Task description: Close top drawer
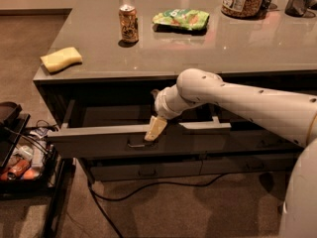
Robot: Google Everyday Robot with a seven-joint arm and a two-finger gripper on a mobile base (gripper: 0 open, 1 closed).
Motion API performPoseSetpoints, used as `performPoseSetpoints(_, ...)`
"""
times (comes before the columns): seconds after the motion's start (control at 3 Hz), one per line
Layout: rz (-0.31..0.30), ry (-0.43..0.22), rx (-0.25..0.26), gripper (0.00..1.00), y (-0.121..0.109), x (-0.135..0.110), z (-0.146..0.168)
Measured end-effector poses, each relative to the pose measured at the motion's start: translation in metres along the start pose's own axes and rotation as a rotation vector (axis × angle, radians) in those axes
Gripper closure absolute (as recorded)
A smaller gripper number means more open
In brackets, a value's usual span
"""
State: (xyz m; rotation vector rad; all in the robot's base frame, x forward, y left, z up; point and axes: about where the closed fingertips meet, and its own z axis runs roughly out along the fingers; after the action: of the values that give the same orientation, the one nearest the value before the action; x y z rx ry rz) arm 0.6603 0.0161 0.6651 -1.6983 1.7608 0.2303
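Top drawer (99, 142) stands pulled well out from under the counter (247, 48), its flat front forward of the lower drawers and its dark interior exposed. Gripper (155, 128) sits at the front's upper edge, just above and beside the bar handle (136, 144), with its fingers wide open and holding nothing. Judgement: the push step is in hand; contact appears made, closure not achieved. Next move calls for a straight, level push toward the cabinet, keeping the tip from riding over the edge into the drawer
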Motion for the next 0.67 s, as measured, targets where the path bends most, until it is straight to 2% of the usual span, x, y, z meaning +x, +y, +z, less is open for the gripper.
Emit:
performPoseSetpoints(0.33,-0.001,-0.057,0.026,0.00,-0.0104,-0.0076,0.0065)
performPoseSetpoints(0.67,0.000,-0.057,0.026,0.00,-0.0113,-0.0093,0.0043)
